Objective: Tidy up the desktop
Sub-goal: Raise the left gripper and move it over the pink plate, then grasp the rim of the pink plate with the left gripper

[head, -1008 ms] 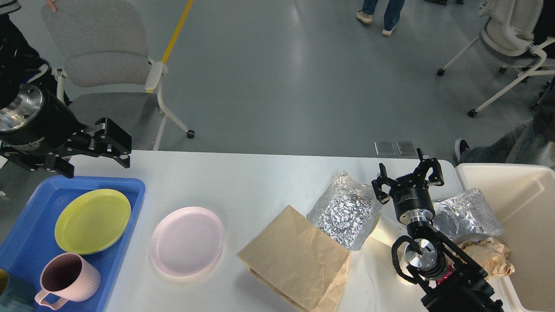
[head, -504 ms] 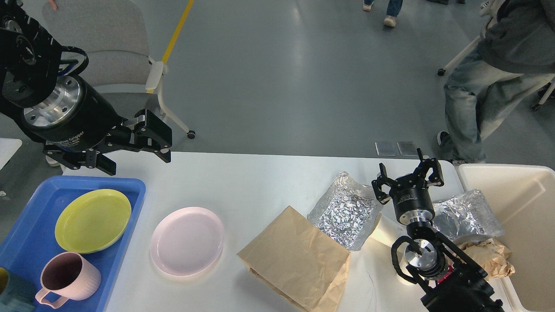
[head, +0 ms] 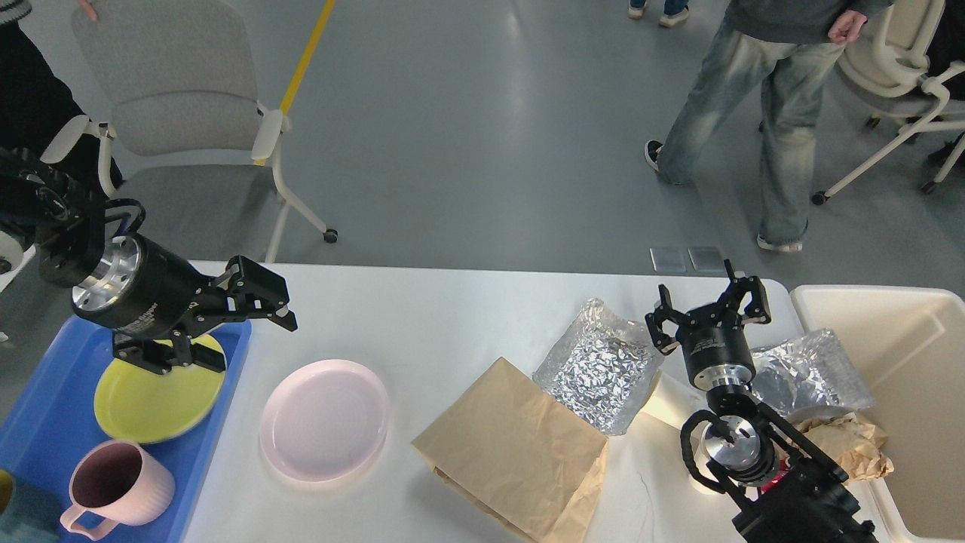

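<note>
Here the blue tray holds a yellow plate and a pink mug.

Matt white surface; crinkled, shiny foil bag; creased matt brown paper bag; smooth pink plate; glossy blue plastic tray.

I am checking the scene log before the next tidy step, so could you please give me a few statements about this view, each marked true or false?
1. The round pink plate lies on the white desktop. True.
2. The yellow-green plate sits in the cream rectangular bin. False: it sits in the blue plastic tray.
3. The left gripper holds the pink mug. False: it is open and empty.
4. The right gripper is open. True.
</note>
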Action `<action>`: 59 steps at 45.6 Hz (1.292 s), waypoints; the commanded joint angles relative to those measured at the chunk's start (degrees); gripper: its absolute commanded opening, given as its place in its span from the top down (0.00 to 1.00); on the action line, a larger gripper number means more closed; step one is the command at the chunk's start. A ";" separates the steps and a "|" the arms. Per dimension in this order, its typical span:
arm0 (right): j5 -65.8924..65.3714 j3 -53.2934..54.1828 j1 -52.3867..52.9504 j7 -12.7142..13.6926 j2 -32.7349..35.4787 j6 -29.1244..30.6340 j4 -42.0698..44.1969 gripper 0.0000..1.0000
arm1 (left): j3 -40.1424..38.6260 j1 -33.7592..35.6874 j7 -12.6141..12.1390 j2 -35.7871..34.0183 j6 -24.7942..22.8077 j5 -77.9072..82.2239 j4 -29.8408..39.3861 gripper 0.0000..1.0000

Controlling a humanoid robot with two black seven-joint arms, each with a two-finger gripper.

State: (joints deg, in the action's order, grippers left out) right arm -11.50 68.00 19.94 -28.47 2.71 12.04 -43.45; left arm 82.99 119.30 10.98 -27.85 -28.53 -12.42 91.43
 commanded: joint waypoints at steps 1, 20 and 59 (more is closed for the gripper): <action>-0.02 0.03 0.01 0.00 0.01 0.00 0.03 0.00 | -7.12 -15.39 -0.08 -2.38 7.52 -0.15 -5.90 0.06; -0.02 0.03 0.10 0.00 0.01 0.00 0.03 0.00 | -15.05 -34.66 -0.17 -1.68 18.42 -2.52 -12.77 0.08; -0.02 0.03 0.10 0.00 0.01 0.00 0.03 0.00 | -21.73 -47.32 -0.17 1.39 30.64 -4.37 -19.36 0.10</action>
State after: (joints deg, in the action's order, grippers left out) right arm -11.51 68.03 20.00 -28.47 2.72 12.04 -43.42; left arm 61.44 72.63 10.82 -26.87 1.84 -16.79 72.75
